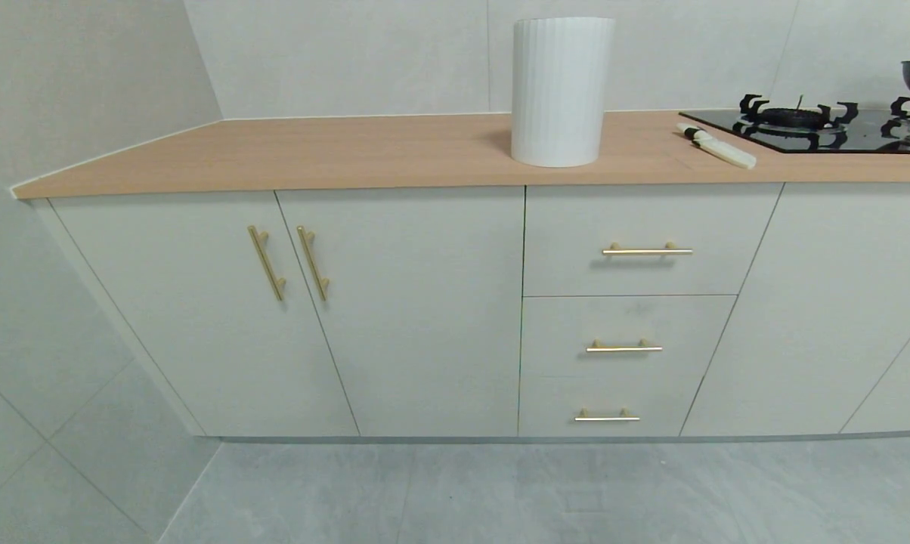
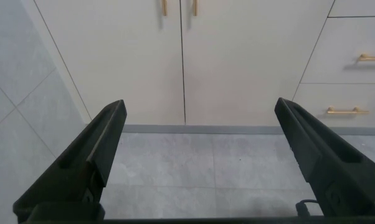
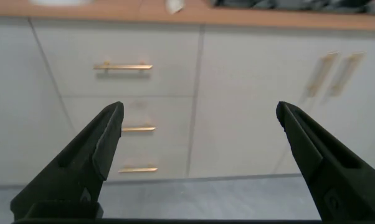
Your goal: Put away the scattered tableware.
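Left gripper and right gripper, fingers wide apart, face pale cabinets under a wooden countertop.

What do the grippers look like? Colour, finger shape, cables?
Left gripper and right gripper match: two matte black fingers each, long wedges tapering to blunt tips, no markings visible. Small dark cable loop at one left finger's base.

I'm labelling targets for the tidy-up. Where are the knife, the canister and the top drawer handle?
knife [image 1: 727, 153], head view, middle of its pale part.
canister [image 1: 558, 91], head view, middle of its ribbed wall.
top drawer handle [image 1: 646, 251], head view, middle of the bar.
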Available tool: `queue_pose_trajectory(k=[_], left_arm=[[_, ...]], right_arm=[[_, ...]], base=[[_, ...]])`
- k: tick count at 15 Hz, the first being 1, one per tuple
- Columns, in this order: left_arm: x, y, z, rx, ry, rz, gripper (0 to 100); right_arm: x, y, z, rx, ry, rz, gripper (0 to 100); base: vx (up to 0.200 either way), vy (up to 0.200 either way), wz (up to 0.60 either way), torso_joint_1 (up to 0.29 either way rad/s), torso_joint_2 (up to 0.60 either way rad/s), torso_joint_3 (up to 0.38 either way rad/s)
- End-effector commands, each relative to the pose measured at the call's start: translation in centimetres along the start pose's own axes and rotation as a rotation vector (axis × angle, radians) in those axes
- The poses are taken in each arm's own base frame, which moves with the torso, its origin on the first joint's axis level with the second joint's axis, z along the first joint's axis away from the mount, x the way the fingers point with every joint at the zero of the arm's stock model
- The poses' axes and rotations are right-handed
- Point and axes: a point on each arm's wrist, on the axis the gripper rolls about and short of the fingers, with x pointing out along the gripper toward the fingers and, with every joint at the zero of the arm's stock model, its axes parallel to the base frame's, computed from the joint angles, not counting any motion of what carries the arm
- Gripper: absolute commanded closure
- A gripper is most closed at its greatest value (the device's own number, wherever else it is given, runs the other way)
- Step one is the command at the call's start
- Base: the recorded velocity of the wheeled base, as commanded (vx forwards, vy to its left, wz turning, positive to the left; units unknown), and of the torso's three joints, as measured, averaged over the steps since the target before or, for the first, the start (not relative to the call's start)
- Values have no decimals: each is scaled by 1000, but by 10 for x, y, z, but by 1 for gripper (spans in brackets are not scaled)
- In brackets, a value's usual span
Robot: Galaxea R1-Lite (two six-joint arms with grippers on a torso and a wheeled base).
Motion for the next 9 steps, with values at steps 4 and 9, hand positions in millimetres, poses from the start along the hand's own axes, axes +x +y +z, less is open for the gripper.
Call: queue_pose_trajectory(k=[4, 9], left_arm=[[0, 0, 0, 0, 1, 1, 0], [0, 0, 0, -2, 1, 1, 0]], right_arm=[[-69, -12, -27, -14, -118, -74, 0], [-78, -4, -58, -29, -124, -50, 0]], base=[[0, 0, 0, 0, 0, 0], [0, 0, 0, 0, 0, 0]])
